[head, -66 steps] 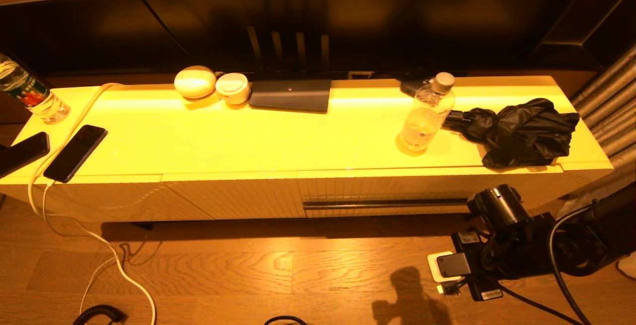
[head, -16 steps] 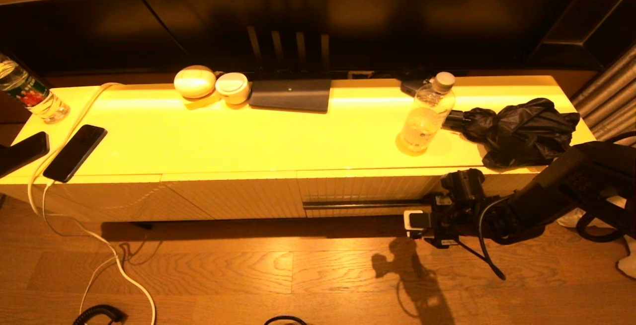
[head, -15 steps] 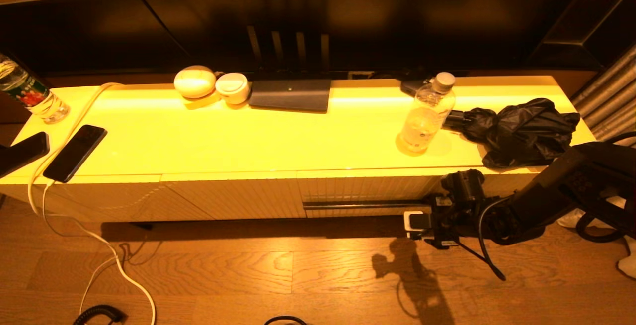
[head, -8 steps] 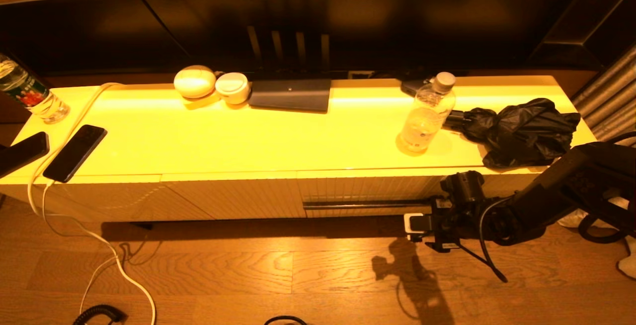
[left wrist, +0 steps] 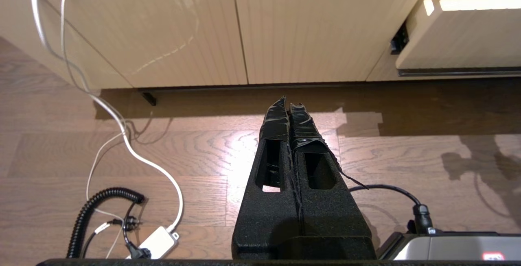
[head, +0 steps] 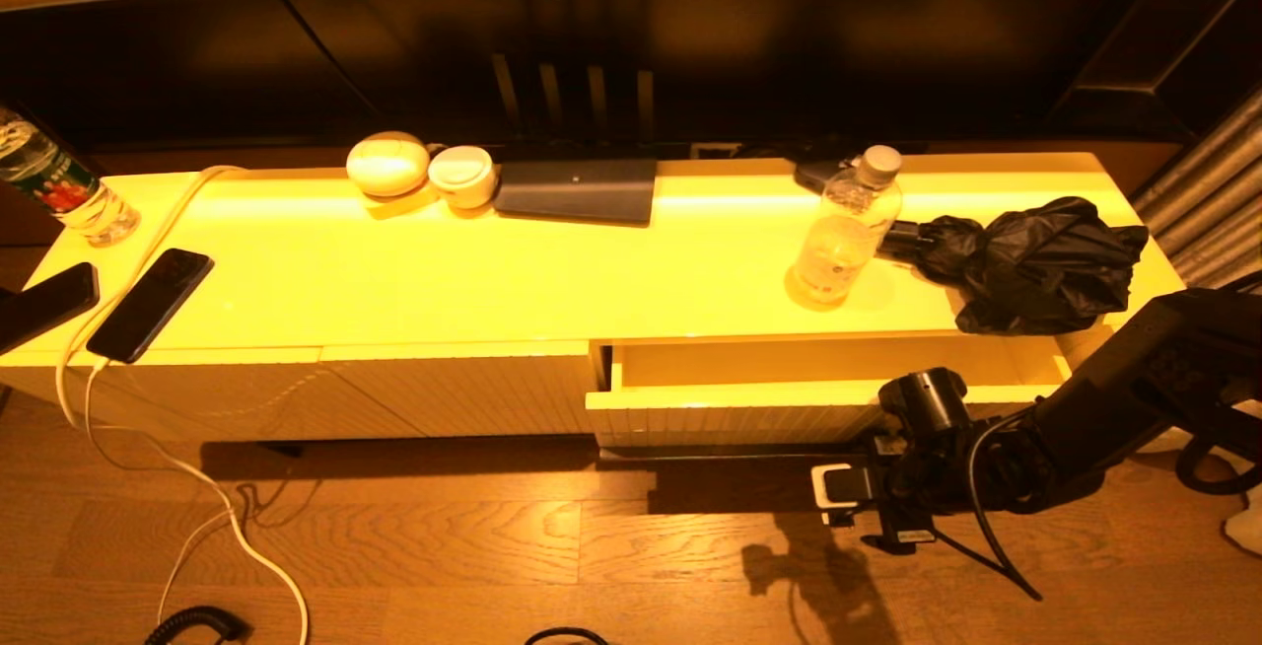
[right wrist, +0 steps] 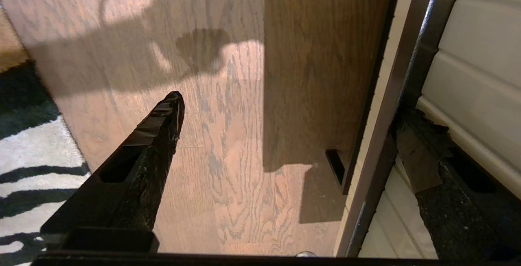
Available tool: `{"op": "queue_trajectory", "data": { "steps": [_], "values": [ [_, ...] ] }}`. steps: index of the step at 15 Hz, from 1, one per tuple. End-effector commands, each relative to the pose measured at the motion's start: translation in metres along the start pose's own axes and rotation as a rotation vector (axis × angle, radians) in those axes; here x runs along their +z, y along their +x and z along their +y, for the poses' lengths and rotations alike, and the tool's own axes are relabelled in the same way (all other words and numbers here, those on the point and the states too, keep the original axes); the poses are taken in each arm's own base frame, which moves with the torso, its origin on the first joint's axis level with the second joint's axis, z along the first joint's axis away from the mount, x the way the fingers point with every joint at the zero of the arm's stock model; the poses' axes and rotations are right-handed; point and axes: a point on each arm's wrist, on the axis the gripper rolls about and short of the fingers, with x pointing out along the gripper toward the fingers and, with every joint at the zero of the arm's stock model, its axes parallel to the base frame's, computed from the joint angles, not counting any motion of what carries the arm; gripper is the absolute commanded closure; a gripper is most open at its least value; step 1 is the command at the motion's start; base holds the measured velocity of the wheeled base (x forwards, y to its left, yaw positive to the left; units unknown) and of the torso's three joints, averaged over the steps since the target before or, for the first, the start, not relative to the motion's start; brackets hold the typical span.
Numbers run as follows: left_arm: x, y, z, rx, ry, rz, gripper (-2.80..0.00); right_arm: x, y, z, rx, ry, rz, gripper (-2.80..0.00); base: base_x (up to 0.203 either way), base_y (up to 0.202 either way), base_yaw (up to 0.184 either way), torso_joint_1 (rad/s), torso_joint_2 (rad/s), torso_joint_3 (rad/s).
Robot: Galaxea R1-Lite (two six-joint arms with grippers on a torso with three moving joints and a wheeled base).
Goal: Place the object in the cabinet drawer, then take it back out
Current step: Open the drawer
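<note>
The cabinet drawer [head: 789, 398] stands part-way out of the low cabinet [head: 325, 394], its bright, glossy inside open to the top and bare as far as can be seen. The right gripper [right wrist: 285, 136] sits low in front of it with its jaws spread wide, one finger [right wrist: 146, 152] over the wooden floor [head: 444, 537] and the other tucked under the drawer's front by the dark handle strip [right wrist: 386, 127] — a placing that fits hooking that strip to draw the front outward, and it holds nothing. The drawer front is finely ribbed and cream-yellow, matching the ribbed panels beside it, while the cabinet top is smooth and shiny. No single object is marked out for the drawer; judged from reach, the likeliest are the clear plastic bottle [head: 848, 226], upright and rounded, or the crumpled black umbrella [head: 1035, 260] — soft, folded cloth lying just beside it, both directly above the drawer. Further off lie two phones [head: 148, 302], a white cable [head: 177, 448], two pale rounded cases [head: 424, 170] and a flat dark device [head: 577, 189]. The left gripper [left wrist: 290, 113] hangs parked over the floor, its taped black fingers pressed together, well apart from the work.
</note>
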Motion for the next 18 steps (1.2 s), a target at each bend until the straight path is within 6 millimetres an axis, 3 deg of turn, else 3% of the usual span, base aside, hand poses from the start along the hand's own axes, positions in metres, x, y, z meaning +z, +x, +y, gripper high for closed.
{"op": "queue_trajectory", "data": {
  "steps": [1,5,10,15,16,18],
  "values": [
    [0.000,0.000,0.000,0.000,0.001,0.001,0.00,-0.002,-0.012,0.009,0.031,-0.004,-0.007,-2.80,0.000,0.000,0.000,0.000,0.00,0.000],
    [0.000,0.000,0.000,0.000,0.001,0.001,0.00,-0.002,-0.031,0.022,0.089,-0.009,-0.043,-2.80,0.000,0.000,0.000,0.000,0.00,0.000],
    [0.000,0.000,0.000,0.000,0.001,0.001,0.00,0.001,-0.113,0.018,0.032,0.000,-0.090,-2.80,0.000,0.000,0.000,0.000,0.00,0.000],
    [0.000,0.000,0.000,0.000,0.001,0.001,0.00,-0.004,-0.227,0.033,0.021,0.217,-0.100,-2.80,0.000,0.000,0.000,0.000,0.00,0.000],
    [0.000,0.000,0.000,0.000,0.001,0.001,0.00,-0.004,-0.240,0.035,0.037,0.302,-0.099,-2.80,0.000,0.000,0.000,0.000,0.00,0.000],
    [0.000,0.000,0.000,0.000,0.001,0.001,0.00,-0.002,-0.245,0.035,0.039,0.425,-0.106,-2.80,0.000,0.000,0.000,0.000,0.00,0.000]
  ]
}}
